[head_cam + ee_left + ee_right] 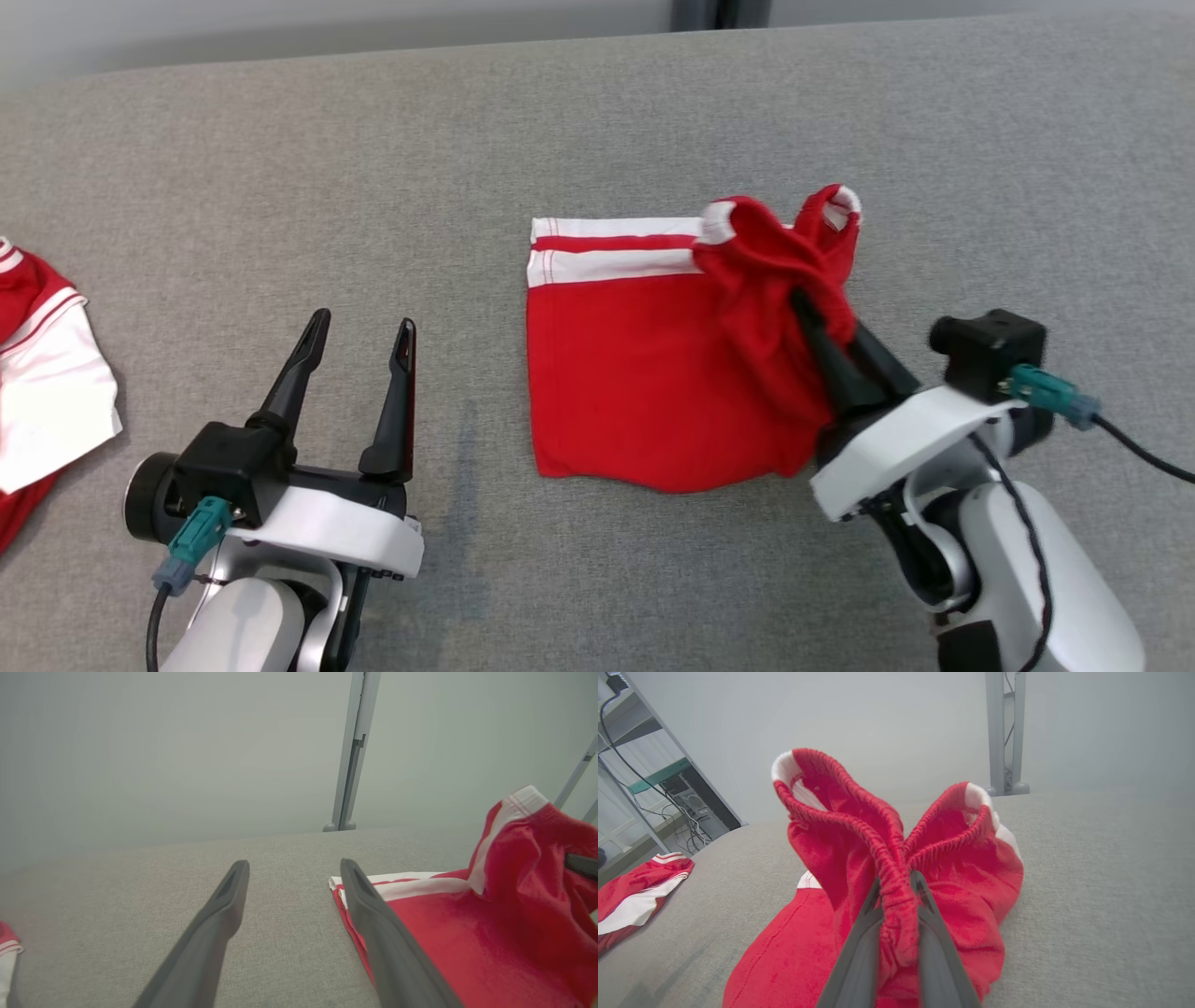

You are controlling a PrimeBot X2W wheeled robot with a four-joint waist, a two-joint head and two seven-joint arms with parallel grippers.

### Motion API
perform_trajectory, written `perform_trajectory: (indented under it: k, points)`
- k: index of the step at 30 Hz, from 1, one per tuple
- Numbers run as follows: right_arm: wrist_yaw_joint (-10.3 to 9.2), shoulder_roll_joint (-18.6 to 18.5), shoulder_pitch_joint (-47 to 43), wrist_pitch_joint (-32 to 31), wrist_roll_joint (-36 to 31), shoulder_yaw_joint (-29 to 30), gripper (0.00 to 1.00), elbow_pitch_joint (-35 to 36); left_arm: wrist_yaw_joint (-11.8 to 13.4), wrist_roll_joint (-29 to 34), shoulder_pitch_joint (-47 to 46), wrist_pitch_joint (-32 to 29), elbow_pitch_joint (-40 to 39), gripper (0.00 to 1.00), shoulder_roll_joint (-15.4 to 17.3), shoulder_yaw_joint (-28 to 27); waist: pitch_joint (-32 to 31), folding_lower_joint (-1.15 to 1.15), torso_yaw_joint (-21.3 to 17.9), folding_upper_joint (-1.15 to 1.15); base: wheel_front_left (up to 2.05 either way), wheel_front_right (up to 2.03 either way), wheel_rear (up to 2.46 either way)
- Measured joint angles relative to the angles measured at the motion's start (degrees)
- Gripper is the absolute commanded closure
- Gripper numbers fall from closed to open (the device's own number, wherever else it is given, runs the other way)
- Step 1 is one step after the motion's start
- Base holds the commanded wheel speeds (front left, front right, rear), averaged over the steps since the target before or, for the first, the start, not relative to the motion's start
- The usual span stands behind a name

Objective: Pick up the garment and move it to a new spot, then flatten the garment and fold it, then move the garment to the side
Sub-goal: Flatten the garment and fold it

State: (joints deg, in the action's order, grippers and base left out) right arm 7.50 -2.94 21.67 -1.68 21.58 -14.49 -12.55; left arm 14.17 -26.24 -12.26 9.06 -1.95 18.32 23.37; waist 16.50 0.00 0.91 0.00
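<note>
Fingers (pixel 857 956) of our right gripper (pixel 896 882) are clamped on the elastic waistband of the red garment (pixel 635 373), holding that bunched end up off the grey surface (pixel 373 187). The rest lies flat at the surface's middle. Our left gripper (pixel 365 321) stands spread and empty over the surface's near left part. We note a second red-and-white garment (pixel 47 373) at its far left.
</note>
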Motion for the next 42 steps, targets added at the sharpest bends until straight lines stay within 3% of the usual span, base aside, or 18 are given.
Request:
perform_trajectory:
  k: [6,16,17,18,19,20,30,34,42]
  points:
    - [0.00,0.1,2.7,-1.2,0.0,-8.3,1.00,-0.2,-0.5,-0.3,-0.3,0.3,0.7,0.00,-0.9,0.9,0.4,0.00,2.2,0.00,0.00,0.00,0.00]
    - [0.00,0.2,6.4,1.2,0.7,-15.7,1.00,-11.4,-1.6,-0.7,-2.2,1.3,3.1,0.00,-2.9,2.6,2.1,0.00,6.8,0.00,0.00,0.00,0.00]
    - [0.00,0.2,6.6,1.5,0.7,-16.4,0.88,-12.0,-1.7,-0.8,-2.4,1.5,3.4,0.00,-3.0,2.5,2.2,0.00,6.9,0.00,0.00,0.00,0.00]
    - [0.00,0.2,6.9,2.0,0.7,-16.9,0.61,-12.5,-1.8,-1.0,-2.4,1.6,3.7,0.00,-3.0,2.6,2.4,0.00,7.1,0.00,0.00,0.00,0.00]
    - [0.00,0.1,7.1,2.3,0.8,-17.4,0.12,-12.6,-1.8,-1.1,-2.4,1.6,4.0,0.00,-3.0,2.6,2.5,0.00,7.1,0.00,0.00,0.00,0.00]
    - [0.00,0.1,7.2,2.8,1.0,-17.9,0.00,-12.7,-1.8,-1.1,-2.4,1.7,4.2,0.00,-3.0,2.5,2.5,0.00,7.0,0.00,0.00,0.00,0.00]
    - [0.00,0.2,4.3,7.2,-2.6,-18.3,0.00,-7.1,-1.5,-1.5,-2.4,2.1,4.9,0.00,-2.4,2.0,1.5,0.00,4.4,0.00,0.00,0.00,0.00]
    - [0.00,0.2,1.0,9.2,-4.7,-13.6,0.00,-2.6,-0.9,-1.6,-2.0,2.1,4.9,0.00,-1.6,1.2,0.3,0.00,3.2,0.00,0.00,0.00,0.00]
    - [0.00,0.2,-6.7,9.2,-10.6,1.7,0.00,6.3,1.8,-2.4,1.1,2.7,3.7,0.00,0.3,-2.0,-2.9,0.00,0.9,0.00,0.00,0.00,0.00]
